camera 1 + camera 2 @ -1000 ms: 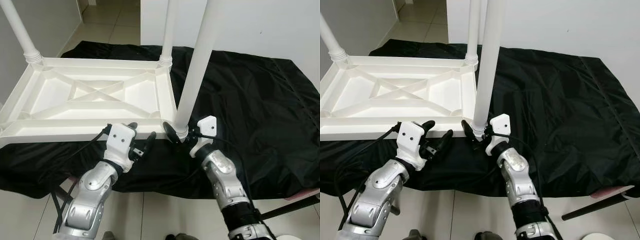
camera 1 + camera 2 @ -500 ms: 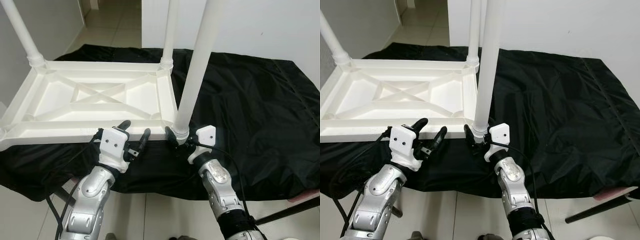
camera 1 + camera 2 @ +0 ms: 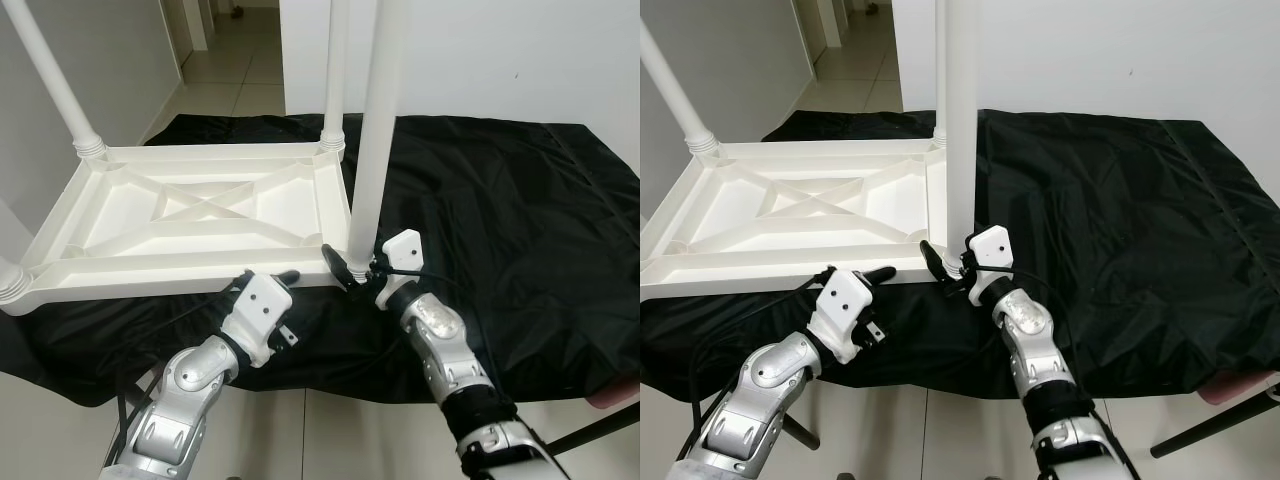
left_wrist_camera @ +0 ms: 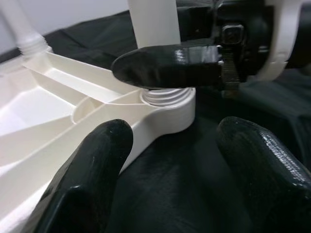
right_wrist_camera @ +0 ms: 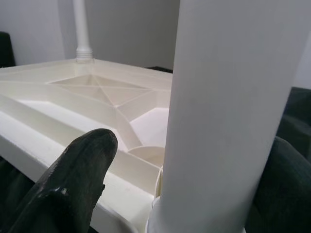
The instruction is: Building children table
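Upturned tabletop (image 3: pixel 190 215), four legs, right gripper (image 3: pixel 352 273) around near leg (image 3: pixel 368 130), left gripper (image 4: pixel 170 179) apart

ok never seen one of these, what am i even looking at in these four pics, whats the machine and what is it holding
This is a humanoid robot with two silver arms, each ending in an end effector with two long black fingers. The two wide pictures come from cameras on its head, looking forward and down. The two close-ups come from cameras on its wrists, looking along the fingers.

In front of it a white plastic children's table lies upside down on a black cloth, its legs pointing up. The right end effector sits at the base of the near leg, one finger on each side of it, where the leg joins the corner of the table; whether it grips tightly is hard to tell. The left end effector is open, just below the table's near edge, holding nothing.
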{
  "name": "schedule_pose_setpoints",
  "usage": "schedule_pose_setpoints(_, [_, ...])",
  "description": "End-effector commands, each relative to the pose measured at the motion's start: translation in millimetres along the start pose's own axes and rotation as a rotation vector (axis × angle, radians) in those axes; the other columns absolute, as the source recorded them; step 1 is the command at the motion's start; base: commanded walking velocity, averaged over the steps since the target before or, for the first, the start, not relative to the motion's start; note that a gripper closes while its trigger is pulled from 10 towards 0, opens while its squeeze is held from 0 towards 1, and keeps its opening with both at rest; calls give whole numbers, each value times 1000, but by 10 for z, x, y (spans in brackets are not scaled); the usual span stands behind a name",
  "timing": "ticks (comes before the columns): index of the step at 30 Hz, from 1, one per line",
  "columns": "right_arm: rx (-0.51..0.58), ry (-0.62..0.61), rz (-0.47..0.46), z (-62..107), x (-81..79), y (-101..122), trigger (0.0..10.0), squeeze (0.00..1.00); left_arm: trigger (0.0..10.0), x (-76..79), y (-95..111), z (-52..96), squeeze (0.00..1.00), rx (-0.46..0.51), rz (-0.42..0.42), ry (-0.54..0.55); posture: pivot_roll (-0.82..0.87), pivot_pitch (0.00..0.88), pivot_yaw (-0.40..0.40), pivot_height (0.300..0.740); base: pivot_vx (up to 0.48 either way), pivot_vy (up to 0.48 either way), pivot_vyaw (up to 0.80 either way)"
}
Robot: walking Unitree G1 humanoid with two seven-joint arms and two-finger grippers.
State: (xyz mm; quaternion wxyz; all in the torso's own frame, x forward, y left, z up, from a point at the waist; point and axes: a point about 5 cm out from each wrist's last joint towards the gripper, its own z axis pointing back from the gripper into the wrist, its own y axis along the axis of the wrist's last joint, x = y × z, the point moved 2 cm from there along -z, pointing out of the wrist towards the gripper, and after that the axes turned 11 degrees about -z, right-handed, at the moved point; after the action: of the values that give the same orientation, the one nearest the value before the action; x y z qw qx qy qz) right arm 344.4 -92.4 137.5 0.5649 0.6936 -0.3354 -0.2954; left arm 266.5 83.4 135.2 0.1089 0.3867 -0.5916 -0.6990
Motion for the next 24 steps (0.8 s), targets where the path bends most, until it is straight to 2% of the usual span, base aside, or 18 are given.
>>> schedule_pose_setpoints(1, [-19, 39, -1, -47, 23, 3, 10000, 0, 10000, 22, 37, -22, 0, 11, 21, -56, 7, 6, 15, 740, 0, 0, 0])
schedule_pose_setpoints(8, [-73, 149, 40, -103, 25, 4, 10000, 0, 10000, 25, 76, -45, 0, 19, 54, -95, 19, 17, 4, 740, 0, 0, 0])
schedule_pose_setpoints(10, [-124, 226, 54, -151, 55, 19, 10000, 0, 10000, 29, 120, -63, 0, 29, 12, -115, 36, 21, 4, 740, 0, 0, 0])
schedule_pose_setpoints(14, [-163, 259, 46, -157, 65, -9, 10000, 0, 10000, 40, 110, -66, 0, 24, -3, -127, 43, 23, 7, 740, 0, 0, 0])
schedule_pose_setpoints(15, [-181, 261, 38, -166, 88, -16, 2078, 0, 10000, 39, 129, -67, 0, 28, 1, -132, 48, 27, 5, 740, 0, 0, 0])
schedule_pose_setpoints(19, [-212, 243, 52, -183, 145, -23, 1725, 0, 10000, 29, 169, -70, 0, 39, 3, -136, 50, 29, 8, 740, 0, 0, 0])
schedule_pose_setpoints(20, [-222, 249, 58, -178, 157, -32, 0, 0, 10000, 22, 164, -70, 0, 35, -2, -138, 49, 28, 12, 740, 0, 0, 0])
schedule_pose_setpoints(24, [-241, 261, 49, -144, 194, -55, 0, 0, 10000, 4, 165, -73, 0, 31, -7, -141, 33, 34, 13, 740, 0, 0, 0])
